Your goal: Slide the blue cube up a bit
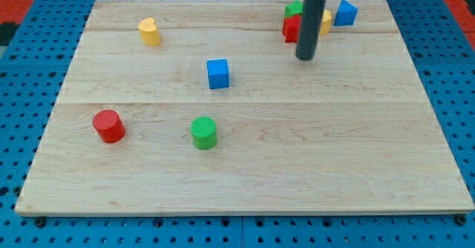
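A blue cube (218, 73) sits on the wooden board (245, 166) a little left of centre, in the upper half. My tip (305, 57) is at the end of the dark rod, to the right of the blue cube and slightly higher in the view, well apart from it. The tip stands just below a cluster of blocks at the view's top right: a red block (290, 30), a green block (294, 10), a yellow block (325, 21) and a second blue block (345, 12). The rod partly hides the red, green and yellow ones.
A yellow heart-shaped block (150, 31) lies at the top left. A red cylinder (109, 125) stands at the left. A green cylinder (203, 132) stands below the blue cube. A blue pegboard (22, 92) surrounds the board.
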